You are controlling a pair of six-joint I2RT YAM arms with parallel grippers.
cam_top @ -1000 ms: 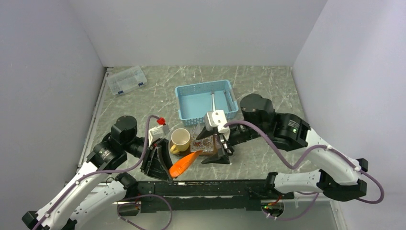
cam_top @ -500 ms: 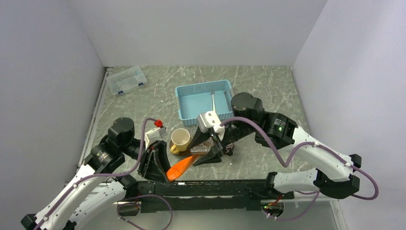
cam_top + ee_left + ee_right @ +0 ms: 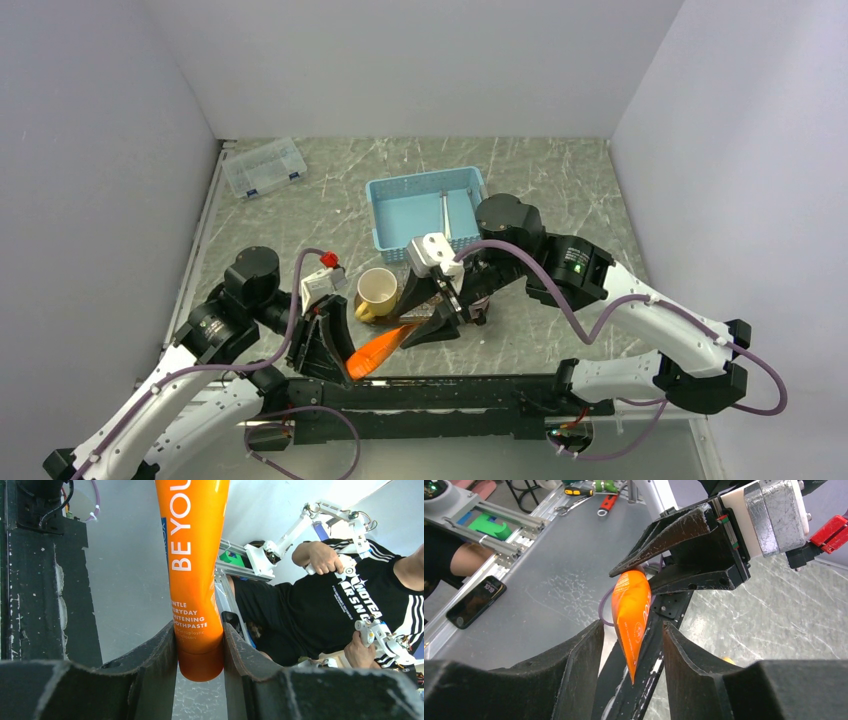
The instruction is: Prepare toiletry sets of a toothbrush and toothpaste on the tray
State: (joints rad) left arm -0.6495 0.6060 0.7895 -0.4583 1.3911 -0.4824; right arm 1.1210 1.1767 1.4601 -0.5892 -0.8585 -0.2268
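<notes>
Grey table (image 3: 560, 180) is carrying a blue basket (image 3: 400, 215). The left gripper (image 3: 199, 627) is pinching the cap end of the orange toothpaste tube (image 3: 378, 350) in the air. The right gripper (image 3: 633, 627) is sitting spread around the tube's flat end, not touching it. The white toothbrush (image 3: 445, 212) is lying in the basket.

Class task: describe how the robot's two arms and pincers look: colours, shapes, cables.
The left arm and right arm have white shells, black round joints and looping purple cables. The left pincer and right pincer are black, each with two scuffed, wedge-shaped fingers. A green light shows on the right arm.
</notes>
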